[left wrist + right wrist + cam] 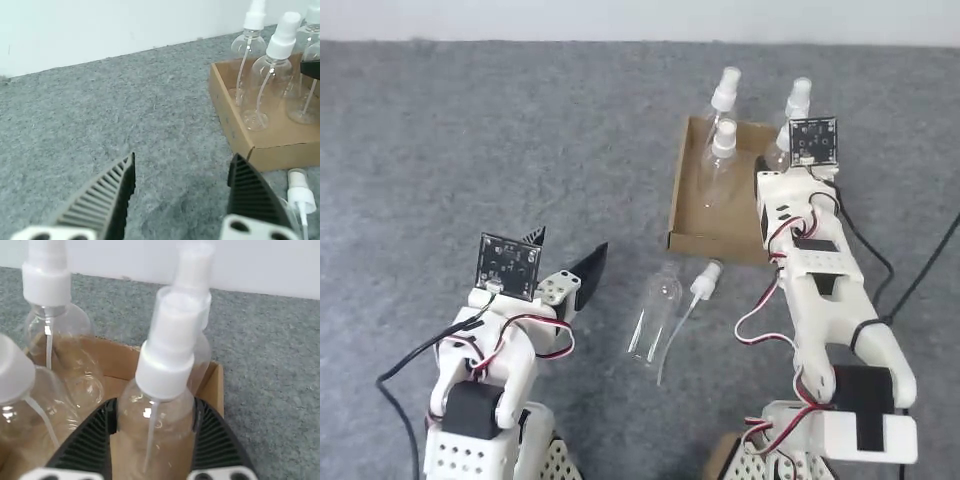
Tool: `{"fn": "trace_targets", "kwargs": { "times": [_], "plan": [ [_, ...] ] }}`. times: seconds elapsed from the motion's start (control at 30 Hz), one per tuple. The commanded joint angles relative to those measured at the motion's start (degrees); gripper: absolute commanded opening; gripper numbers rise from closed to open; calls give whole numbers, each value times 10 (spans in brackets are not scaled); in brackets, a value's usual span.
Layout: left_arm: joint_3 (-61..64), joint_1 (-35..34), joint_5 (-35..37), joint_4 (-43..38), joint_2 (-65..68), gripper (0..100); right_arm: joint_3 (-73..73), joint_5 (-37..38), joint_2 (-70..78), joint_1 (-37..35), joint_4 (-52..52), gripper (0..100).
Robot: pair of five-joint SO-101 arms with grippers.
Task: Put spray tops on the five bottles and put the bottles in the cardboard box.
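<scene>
While clamped tight around a capped bottle [160, 440] at a far corner of the cardboard box [678, 200], no use counting on the right gripper [154, 412] for the next job. Hard to tell whether standing on the box floor or held just above it. Standing in the box too: three more capped bottles [723, 150].

Left to do: the last bottle [655, 315], lying flat on the grey counter [470, 150] between the two arms, with no top on. Long way running from the arms' end toward the box, tipped a little, open neck at the box end. Just beside it, on the right arm's side: the loose spray top [706, 280], white head near the box's front wall, thin tube trailing back along the bottle. Touching or only close? Cannot say.

Off to the side of that bottle, away from the right arm: the left gripper [570, 245], spread wide and holding nothing, tips aimed toward the far end of the counter. Nearer to the lying bottle than the right one, and free, so likely the one to go for it. Would need to swing across toward the right arm and close across the bottle's round middle, not along its length.

Peeking in past one finger in the left wrist view: the top's white head, tube cut off at the edge. From above, right gripper's tips tucked under its own camera board [812, 140]. Clear plastic hard to pick out against the grey.
</scene>
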Motion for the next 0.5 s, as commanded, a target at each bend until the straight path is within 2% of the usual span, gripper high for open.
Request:
{"fn": "trace_targets", "kwargs": {
  "times": [0.0, 0.47],
  "plan": [
    [-3, -2, -3, -12, -6, 276, -10, -4, -2, 0, -14, 6],
    [-3, -2, -3, -12, -6, 276, -10, -3, -7, 0, -14, 7]
  ]
}}
